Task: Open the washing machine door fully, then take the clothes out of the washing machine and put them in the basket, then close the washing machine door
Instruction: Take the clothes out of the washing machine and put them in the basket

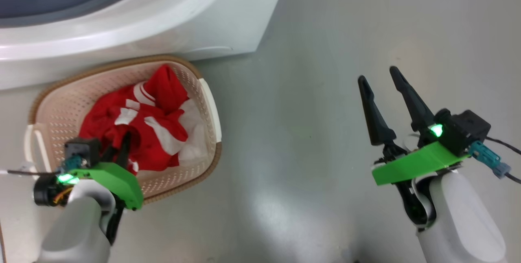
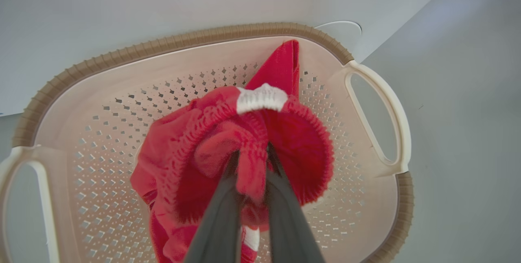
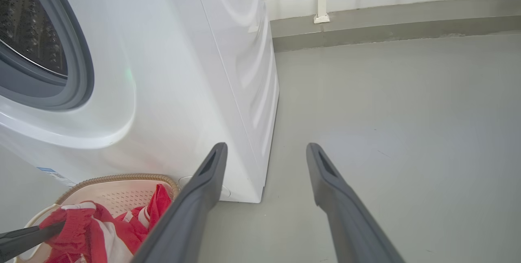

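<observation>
Bare grey floor (image 1: 325, 92) covers the right of the head view. The white washer (image 1: 163, 18) runs along the top left, and the basket (image 1: 122, 61) sits close against its front; I cannot tell whether they touch. The clothes (image 1: 154, 128) lie heaped in the basket, red with white stripes and some plain white cloth on the heap's right. At lower left the left hand (image 1: 122, 143) dips into the heap. At right the right hand (image 1: 377, 74) hangs over the floor, fingers apart and empty. In the left wrist view the left hand (image 2: 252, 153) is pinched on a ribbed red hem, with the cloth drooping over the perforated basket bottom (image 2: 101, 165). The fabric looks soft, light and limp, so it would likely sag and trail; a thick bunched fold or hem seems the surest hold. In the right wrist view the drum (image 3: 28, 31) shows at upper left inside its grey ring (image 3: 77, 71). The visible part looks bare, but the rest is cut off.
</observation>
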Tool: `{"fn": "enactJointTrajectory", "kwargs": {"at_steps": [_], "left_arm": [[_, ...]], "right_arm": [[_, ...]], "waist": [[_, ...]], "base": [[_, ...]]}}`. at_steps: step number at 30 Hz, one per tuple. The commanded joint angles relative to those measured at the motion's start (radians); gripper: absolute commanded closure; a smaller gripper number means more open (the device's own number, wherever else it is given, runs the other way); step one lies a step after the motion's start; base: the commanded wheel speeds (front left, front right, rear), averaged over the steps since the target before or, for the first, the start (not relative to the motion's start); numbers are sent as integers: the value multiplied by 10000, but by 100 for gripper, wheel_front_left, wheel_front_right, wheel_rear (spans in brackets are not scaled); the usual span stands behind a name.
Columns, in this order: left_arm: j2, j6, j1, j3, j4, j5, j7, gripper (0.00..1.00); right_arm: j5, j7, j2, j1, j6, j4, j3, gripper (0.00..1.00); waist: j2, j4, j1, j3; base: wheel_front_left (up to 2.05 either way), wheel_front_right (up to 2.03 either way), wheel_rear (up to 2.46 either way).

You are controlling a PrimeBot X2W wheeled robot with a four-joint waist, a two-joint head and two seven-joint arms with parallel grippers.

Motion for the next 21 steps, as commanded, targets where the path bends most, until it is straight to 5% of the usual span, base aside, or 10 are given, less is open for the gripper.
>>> {"fn": "enactJointTrajectory", "kwargs": {"at_steps": [1,19,21], "left_arm": [[463,-30,-179,144,136,-149,-53,100],[1104,-30,-1652,-1263,1734,-1425,-53,100],[1144,-30,-1727,-1390,1790,-1564,-53,92]], "right_arm": [[-54,-46,116,-94,16,-270,292,0],[-48,-46,422,-524,16,-333,594,0],[-51,-46,436,-540,16,-333,583,0]], "waist": [[-1,-218,0,309],[-1,-780,0,1318],[-1,-795,0,1346]], "base": [[0,0,0],[0,0,0],[0,0,0]]}}
